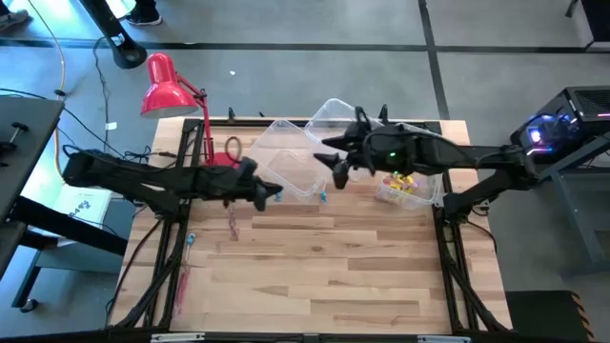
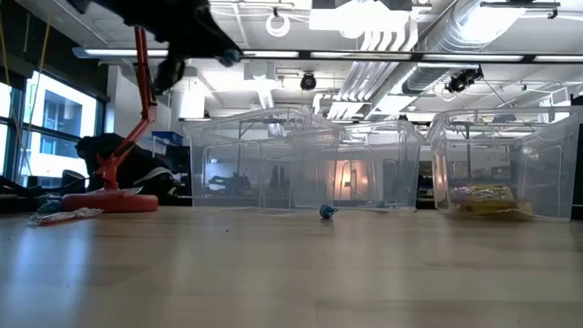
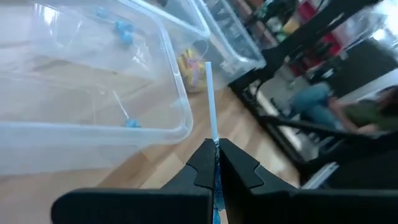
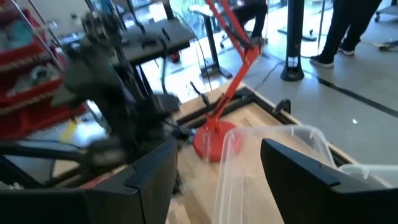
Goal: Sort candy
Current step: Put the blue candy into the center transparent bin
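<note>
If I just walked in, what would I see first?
Probably the bright red desk lamp at the table's far left corner. Then the left gripper, shut on a blue candy's thin white stick, raised beside the left clear bin. The right gripper waits open over the bins.

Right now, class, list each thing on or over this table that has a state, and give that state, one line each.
Left gripper: shut on the blue candy stick, raised beside the left bin.
Right gripper: open, empty, above the bins.
Middle bin: open-topped, a few blue candies inside.
Right bin: open-topped, holds yellow candy.
Blue candy: loose on the table before the bins.
Lamp: upright.
</note>
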`<state>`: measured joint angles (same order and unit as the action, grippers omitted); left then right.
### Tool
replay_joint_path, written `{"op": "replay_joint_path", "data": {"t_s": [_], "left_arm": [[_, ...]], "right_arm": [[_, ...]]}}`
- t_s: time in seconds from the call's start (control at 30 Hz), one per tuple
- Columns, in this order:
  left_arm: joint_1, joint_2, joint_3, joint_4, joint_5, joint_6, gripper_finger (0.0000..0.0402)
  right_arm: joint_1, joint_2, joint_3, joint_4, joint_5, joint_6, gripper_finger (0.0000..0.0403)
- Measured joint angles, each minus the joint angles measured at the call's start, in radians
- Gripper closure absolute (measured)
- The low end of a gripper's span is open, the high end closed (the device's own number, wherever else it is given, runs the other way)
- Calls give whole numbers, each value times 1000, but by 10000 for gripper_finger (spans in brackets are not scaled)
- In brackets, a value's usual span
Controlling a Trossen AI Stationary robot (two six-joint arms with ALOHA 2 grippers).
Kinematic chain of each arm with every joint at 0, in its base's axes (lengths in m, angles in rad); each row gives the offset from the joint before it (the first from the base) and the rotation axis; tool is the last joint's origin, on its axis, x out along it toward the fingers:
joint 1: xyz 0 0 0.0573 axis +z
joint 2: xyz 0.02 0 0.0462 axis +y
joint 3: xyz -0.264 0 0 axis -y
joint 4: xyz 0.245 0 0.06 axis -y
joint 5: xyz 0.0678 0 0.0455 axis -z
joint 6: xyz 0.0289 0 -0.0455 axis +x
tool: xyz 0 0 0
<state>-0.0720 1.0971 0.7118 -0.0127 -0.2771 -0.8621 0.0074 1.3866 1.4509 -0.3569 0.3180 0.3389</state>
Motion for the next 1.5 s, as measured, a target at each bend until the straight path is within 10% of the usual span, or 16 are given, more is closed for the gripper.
{"op": "replay_joint_path", "data": {"t_s": [0.37,0.83,1.27,1.5], "left_arm": [[187,350,301,215,111,368,401],[412,719,736,44,98,722,333],[385,582,783,-412,372,633,198],[205,382,600,-731,244,542,199]], "right_arm": [[0,-108,0,47,7,-33,176],[0,-110,0,38,8,-68,176],[2,-109,0,-31,12,-123,176],[2,-109,0,-68,12,-131,176]]}}
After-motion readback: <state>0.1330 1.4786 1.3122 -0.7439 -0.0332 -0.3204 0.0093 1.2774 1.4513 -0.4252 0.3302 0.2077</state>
